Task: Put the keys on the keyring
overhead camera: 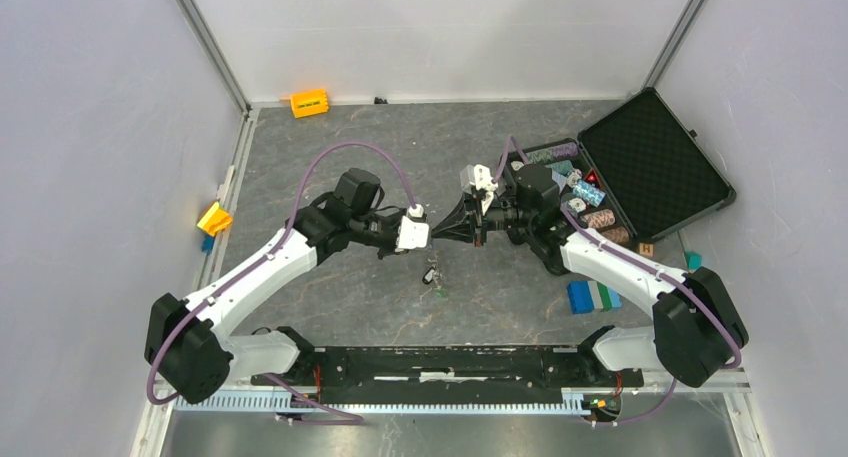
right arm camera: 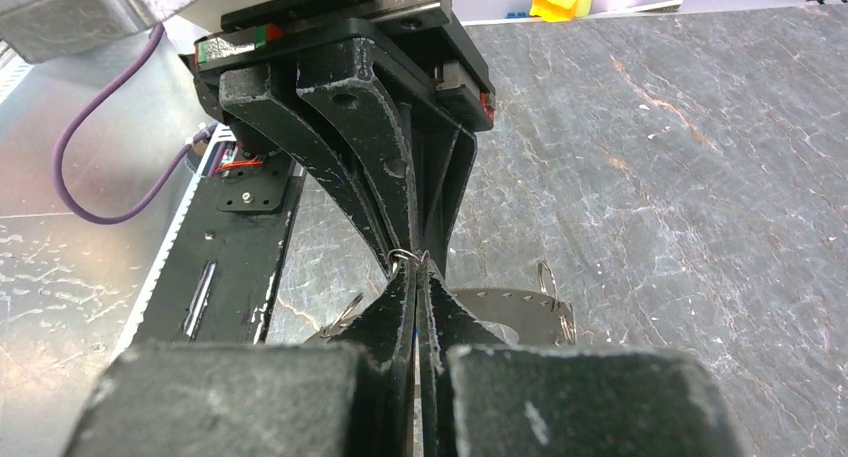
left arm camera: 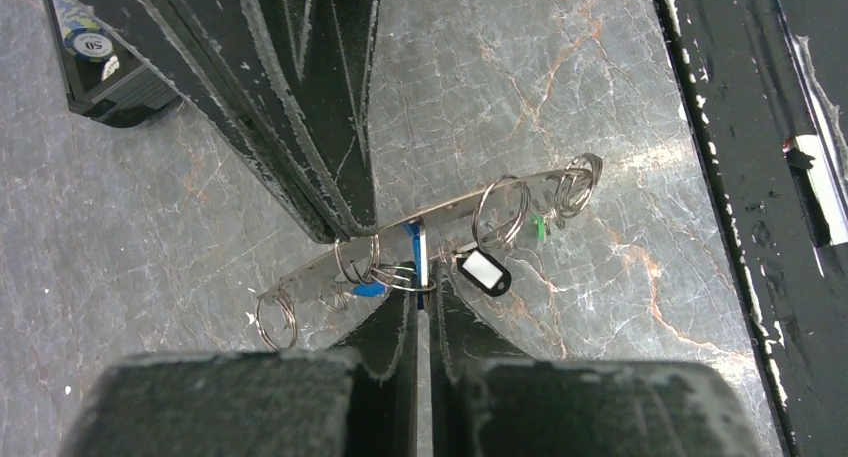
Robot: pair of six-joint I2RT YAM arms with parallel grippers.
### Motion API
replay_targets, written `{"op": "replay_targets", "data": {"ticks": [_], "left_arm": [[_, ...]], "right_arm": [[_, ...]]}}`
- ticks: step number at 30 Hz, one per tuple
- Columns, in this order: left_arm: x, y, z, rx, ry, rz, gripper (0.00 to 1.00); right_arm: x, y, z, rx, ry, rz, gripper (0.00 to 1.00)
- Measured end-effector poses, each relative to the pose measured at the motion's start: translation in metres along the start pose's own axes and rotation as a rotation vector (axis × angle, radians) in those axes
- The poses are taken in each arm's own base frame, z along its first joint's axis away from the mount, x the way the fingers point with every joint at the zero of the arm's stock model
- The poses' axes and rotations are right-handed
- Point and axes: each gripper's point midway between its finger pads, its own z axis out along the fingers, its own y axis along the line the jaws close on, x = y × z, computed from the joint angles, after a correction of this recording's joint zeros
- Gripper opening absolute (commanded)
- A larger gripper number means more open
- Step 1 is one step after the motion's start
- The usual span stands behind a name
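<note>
Top view: grey marble-look table, plain white walls, an open black case of chips upper right, an orange block up top. The left gripper and right gripper meet tip to tip mid-frame. The keyring is a small glint just under them.

Left wrist: keyring runs edge-on across the centre, keys hanging off it on small rings. Right gripper comes in from upper left, clamped on the band. The left one's pinched tight on what looks like the blue-tagged key.

Right wrist: both sets of tips touch at centre, band poking out either side.
</note>
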Motion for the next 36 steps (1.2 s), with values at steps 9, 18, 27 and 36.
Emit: {"op": "replay_targets", "data": {"ticks": [9, 18, 27, 36], "left_arm": [[-0.004, 0.006, 0.001, -0.027, -0.014, -0.032, 0.02], [-0.002, 0.008, 0.005, -0.043, -0.027, -0.038, 0.02], [0.007, 0.009, 0.011, -0.046, -0.005, -0.042, 0.05], [0.012, 0.01, 0.018, -0.057, 0.035, -0.03, 0.08]], "right_arm": [[0.002, -0.002, 0.0, 0.024, -0.01, 0.017, 0.0], [0.002, -0.003, -0.001, 0.035, -0.02, 0.032, 0.0], [0.002, -0.002, -0.001, 0.036, -0.029, 0.047, 0.0], [0.004, -0.002, -0.001, 0.037, -0.029, 0.053, 0.0]]}}
